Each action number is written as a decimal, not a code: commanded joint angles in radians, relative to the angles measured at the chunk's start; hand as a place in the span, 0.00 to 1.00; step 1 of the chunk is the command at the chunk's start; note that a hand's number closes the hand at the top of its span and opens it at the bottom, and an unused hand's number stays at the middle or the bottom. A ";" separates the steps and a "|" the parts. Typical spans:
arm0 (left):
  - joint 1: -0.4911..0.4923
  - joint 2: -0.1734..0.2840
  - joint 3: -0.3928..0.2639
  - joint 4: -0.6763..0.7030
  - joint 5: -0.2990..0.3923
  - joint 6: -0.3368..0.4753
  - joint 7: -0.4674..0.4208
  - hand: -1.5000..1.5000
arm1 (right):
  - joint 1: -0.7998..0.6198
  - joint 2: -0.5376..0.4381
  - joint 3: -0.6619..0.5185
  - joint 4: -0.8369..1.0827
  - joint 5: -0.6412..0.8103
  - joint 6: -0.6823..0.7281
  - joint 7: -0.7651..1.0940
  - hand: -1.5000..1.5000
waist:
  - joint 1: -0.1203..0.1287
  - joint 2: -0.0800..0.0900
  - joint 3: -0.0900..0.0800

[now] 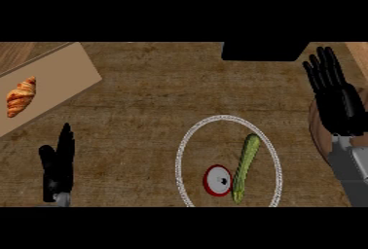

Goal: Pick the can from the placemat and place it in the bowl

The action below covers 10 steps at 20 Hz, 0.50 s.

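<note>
Head view of the counter [158, 92]. One red can [218, 180] stands on one round, white-rimmed placemat [188, 141], just beside one green cucumber [245, 168]. One croissant [21, 96] lies on one tan board [64, 68]. Left hand [57, 163] and right hand [334, 92]: fingers straight, holding nothing. Brown bowl edge [316, 129] shows beneath the right hand.

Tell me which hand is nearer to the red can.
Right, narrowly. The right hand is raised at the view's right edge, up and right of the red can. The left hand rests open near the lower left, level with the can but farther across the counter.
</note>
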 commanded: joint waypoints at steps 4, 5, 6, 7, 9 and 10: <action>-0.085 0.102 0.018 -0.105 -0.026 -0.049 -0.004 0.50 | -0.002 -0.043 0.106 -0.245 0.249 -0.276 0.130 1.00 | -0.069 -0.040 -0.021; -0.091 0.150 0.042 -0.112 -0.019 -0.081 -0.016 0.50 | -0.007 -0.083 0.094 -0.287 0.278 -0.296 0.146 1.00 | -0.091 -0.055 -0.024; -0.113 0.168 0.042 -0.133 -0.021 -0.097 -0.024 0.50 | -0.023 -0.097 0.108 -0.303 0.345 -0.339 0.141 1.00 | -0.094 -0.061 -0.026; -0.085 0.119 0.029 -0.108 -0.021 -0.063 -0.026 0.50 | 0.114 -0.280 0.148 -0.071 0.445 -0.239 0.225 1.00 | -0.138 -0.024 -0.071; -0.081 0.134 0.041 -0.117 -0.009 -0.077 -0.020 0.50 | 0.213 -0.235 0.129 -0.047 0.464 -0.384 0.343 0.00 | -0.181 -0.043 -0.041; -0.065 0.133 0.038 -0.117 -0.006 -0.082 -0.021 0.50 | 0.242 -0.190 0.120 -0.074 0.472 -0.462 0.358 0.00 | -0.193 -0.054 -0.036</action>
